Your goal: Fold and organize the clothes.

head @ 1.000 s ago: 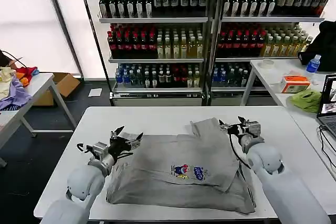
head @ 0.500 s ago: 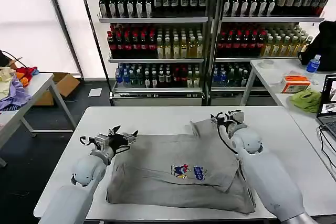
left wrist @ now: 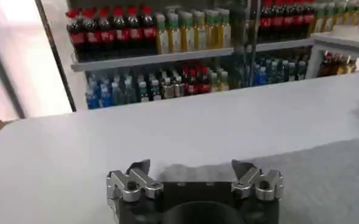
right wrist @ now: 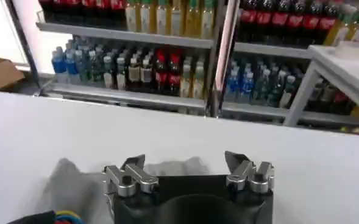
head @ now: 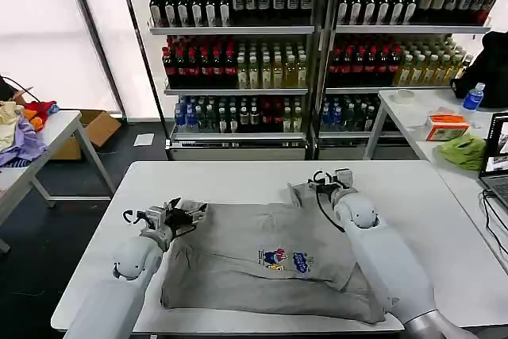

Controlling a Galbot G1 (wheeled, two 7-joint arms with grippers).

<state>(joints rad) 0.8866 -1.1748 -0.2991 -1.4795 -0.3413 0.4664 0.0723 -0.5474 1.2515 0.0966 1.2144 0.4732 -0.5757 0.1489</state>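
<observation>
The clothes are one light grey shirt (head: 270,263) lying flat on the white table (head: 238,176), its multicoloured print (head: 286,260) facing up. Its right side is folded over toward the middle, and a sleeve flap (head: 305,194) sticks out at the far edge. My left gripper (head: 189,212) stands open at the shirt's far left corner, just above the cloth. In the left wrist view the left gripper (left wrist: 191,170) holds nothing, with grey cloth (left wrist: 331,176) beside it. My right gripper (head: 321,183) is open over the sleeve flap. In the right wrist view the right gripper (right wrist: 185,161) has nothing between its fingers.
Shelves of bottles (head: 238,61) stand behind the table. A side table on the right carries a lime-green cloth (head: 463,151), an orange box (head: 446,126) and a laptop (head: 498,156). A table on the left holds a lilac cloth (head: 24,147).
My right gripper has moved left along the shirt's far edge to the sleeve flap. The left gripper has moved down at the shirt's left corner. The shirt lies as before.
</observation>
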